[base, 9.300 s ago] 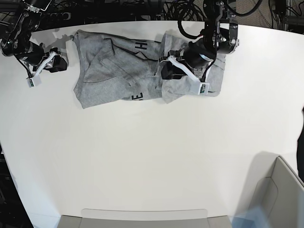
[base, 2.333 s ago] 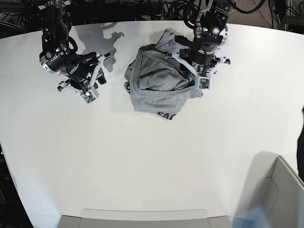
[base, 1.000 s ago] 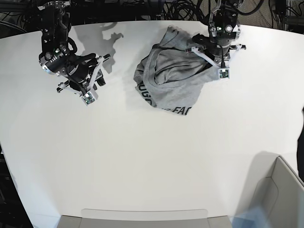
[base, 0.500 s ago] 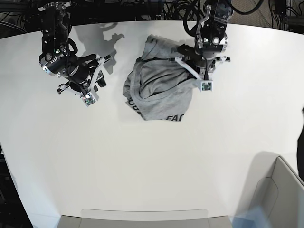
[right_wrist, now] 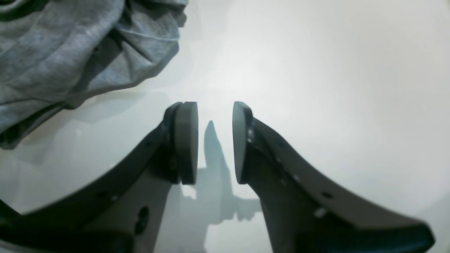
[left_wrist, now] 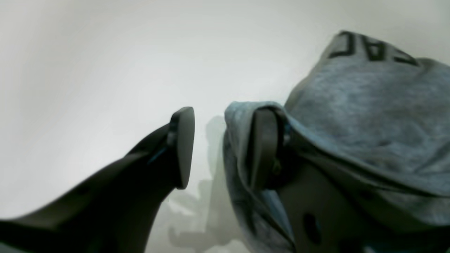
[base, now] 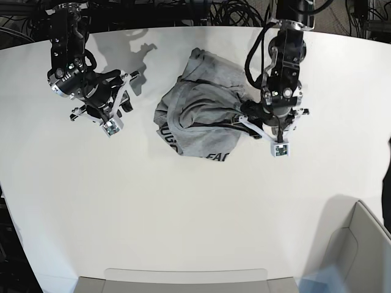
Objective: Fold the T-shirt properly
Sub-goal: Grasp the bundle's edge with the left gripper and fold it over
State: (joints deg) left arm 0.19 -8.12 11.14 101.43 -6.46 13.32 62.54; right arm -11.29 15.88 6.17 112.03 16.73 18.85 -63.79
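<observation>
The heather-grey T-shirt [base: 198,116] lies crumpled in a heap at the middle back of the white table [base: 183,207], black lettering showing along its front edge. My left gripper [base: 259,127] stands at the heap's right edge. In the left wrist view its jaws are open, and a fold of the T-shirt [left_wrist: 351,105] wraps around the right finger [left_wrist: 263,151] from its inner side; the fabric's edge shows between the fingers. My right gripper [base: 101,113] hovers to the left of the heap, apart from it. It [right_wrist: 214,147] is open and empty, the T-shirt [right_wrist: 70,52] up to its left.
A grey bin [base: 360,244] stands at the front right corner. A pale tray edge [base: 183,278] runs along the table's front. Cables and arm bases crowd the back edge.
My left gripper has opened and let go of the T-shirt, moving forward along the heap's right side. The heap settled slightly left and forward. The right arm has moved to the right and risen a little.
</observation>
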